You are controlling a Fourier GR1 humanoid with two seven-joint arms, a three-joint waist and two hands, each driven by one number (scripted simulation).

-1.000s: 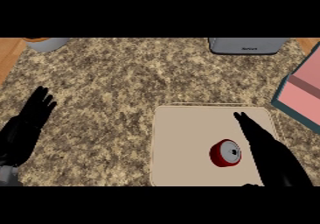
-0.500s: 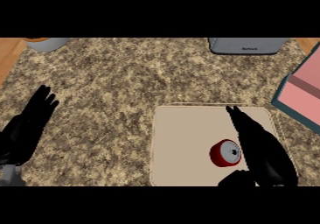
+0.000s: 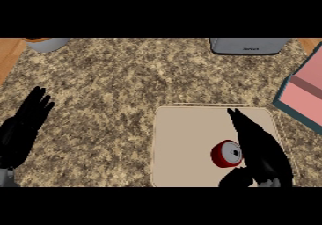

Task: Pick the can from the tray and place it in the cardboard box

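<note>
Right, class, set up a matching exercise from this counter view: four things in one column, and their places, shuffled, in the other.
Things:
1. can
2. tray
3. cardboard box
4. left hand

Places:
A. at the right edge
B. open, at the left edge
C. standing on the tray beside the right hand
D. on the counter, lower middle

Pairs: 1-C, 2-D, 3-A, 4-B

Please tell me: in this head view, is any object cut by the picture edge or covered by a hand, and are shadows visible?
Head view: the cardboard box is cut by the right edge; the right hand covers part of the can and the tray; lighting looks flat, with no clear shadows.
</note>
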